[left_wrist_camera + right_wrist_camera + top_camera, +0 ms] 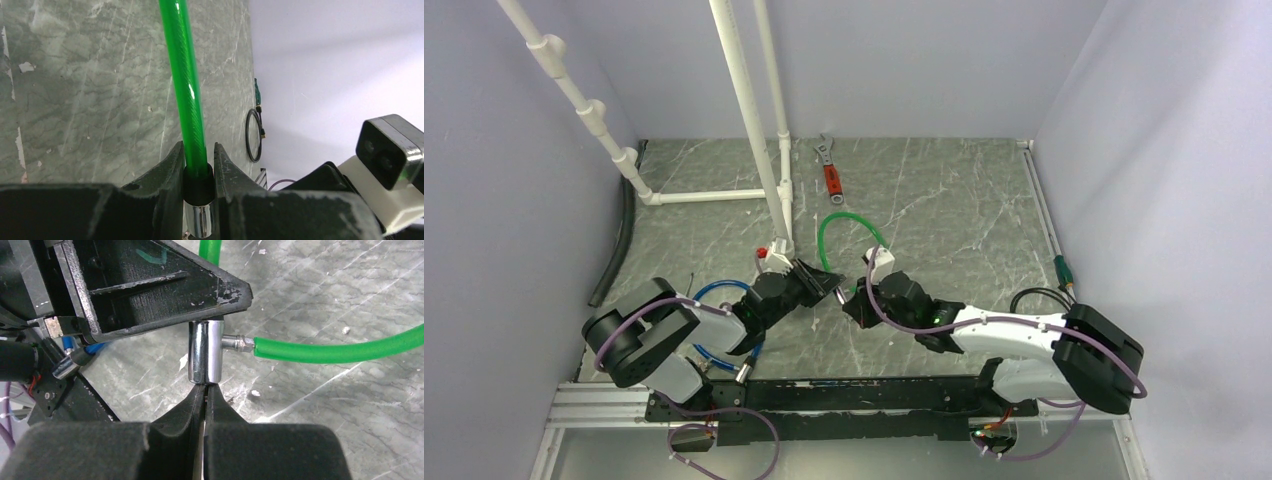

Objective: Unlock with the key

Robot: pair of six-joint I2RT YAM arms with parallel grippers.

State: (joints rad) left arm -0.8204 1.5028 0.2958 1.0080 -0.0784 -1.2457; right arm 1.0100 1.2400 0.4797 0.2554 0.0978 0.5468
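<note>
My left fingers (176, 157) clamp the green cable (187, 75) to steady its lock (206, 352); my right fingers (200, 395) are pinched shut just under it, presumably on the hidden key.

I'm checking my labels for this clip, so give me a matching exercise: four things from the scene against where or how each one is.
Things:
1. left gripper
2. right gripper
3. wrench
4. blue cable

States:
A. lying far from both grippers
B. shut on the green cable at its end
C. partly hidden by the left arm
D. shut, tips at the silver lock cylinder

Pairs: 1-B, 2-D, 3-A, 4-C
</note>
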